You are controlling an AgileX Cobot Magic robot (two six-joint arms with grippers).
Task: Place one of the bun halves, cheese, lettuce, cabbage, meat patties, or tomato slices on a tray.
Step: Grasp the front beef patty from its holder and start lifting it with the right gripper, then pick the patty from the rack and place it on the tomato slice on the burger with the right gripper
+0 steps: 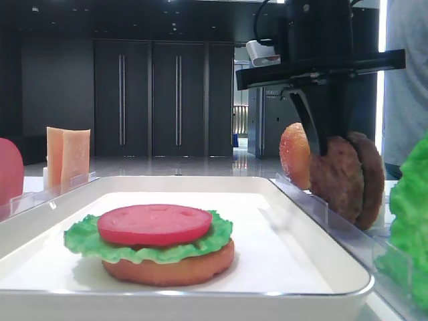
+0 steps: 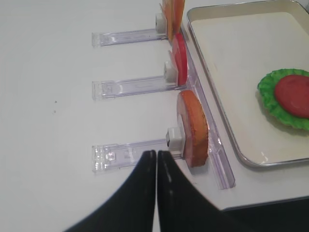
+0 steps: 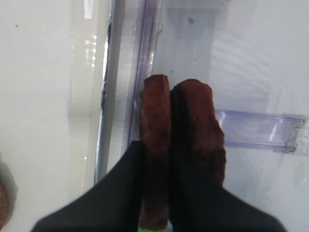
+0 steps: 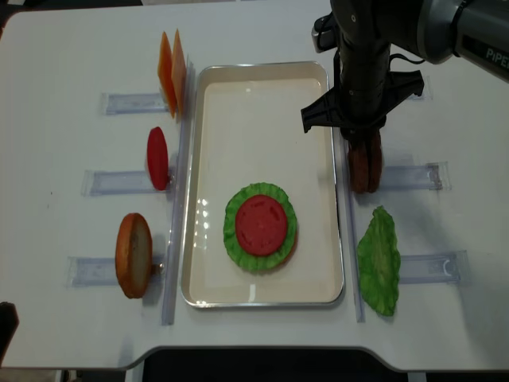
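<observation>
We see our right tool (image 4: 362, 142) squeezed tight on the near meat patty (image 3: 155, 159), one of two meat patties (image 1: 348, 179) standing on edge in a clear rack (image 3: 263, 129) just right of the white tray (image 4: 215, 103). On the tray a bun half (image 1: 170, 266) lies flat with lettuce (image 1: 83, 237) and a tomato slice (image 1: 154, 224) on top. Our left tool (image 2: 157, 159) is pinched closed with nothing in it, hanging over the tabletop (image 2: 53, 77) near another bun half (image 2: 193, 128) standing in its rack. The cheese (image 4: 172, 72) stands left of the tray.
</observation>
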